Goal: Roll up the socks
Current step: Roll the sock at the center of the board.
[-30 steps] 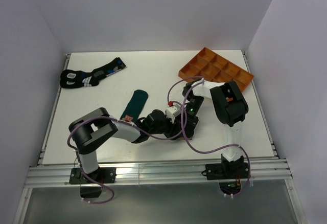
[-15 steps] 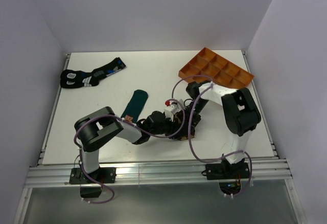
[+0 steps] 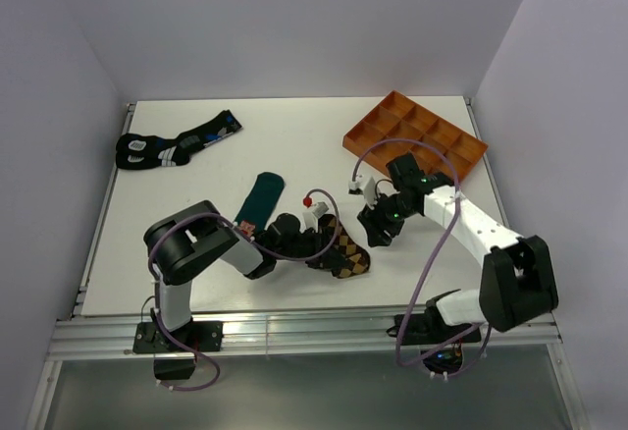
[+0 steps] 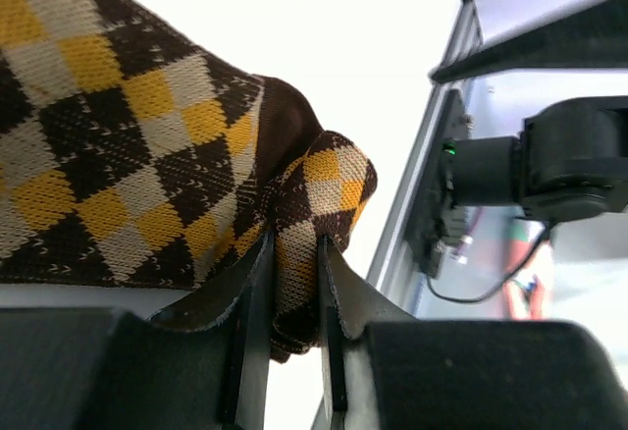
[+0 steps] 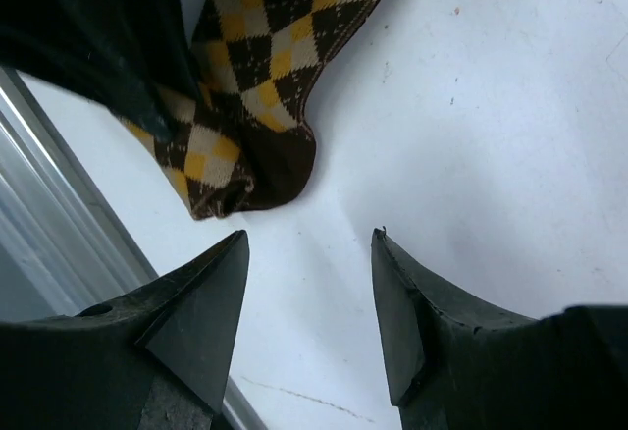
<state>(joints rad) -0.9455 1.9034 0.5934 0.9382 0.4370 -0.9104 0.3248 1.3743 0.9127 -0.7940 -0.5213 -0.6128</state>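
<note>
Your right gripper [image 3: 377,228] has swung out right and stands spread, empty, just upper right of the checked sock [image 3: 350,257], lying diagonally at lower centre; left gripper [image 4: 292,253], nearer, pinches its folded edge

Left pincer [image 4: 294,245] pinched narrow; right pincer [image 5: 309,236] spread wide, arm outstretched

Soft knitted checkered sock [image 4: 128,145], smooth matt table [image 5: 491,106]

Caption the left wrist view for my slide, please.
Left gripper pinches a fold of the checkered sock.
</note>
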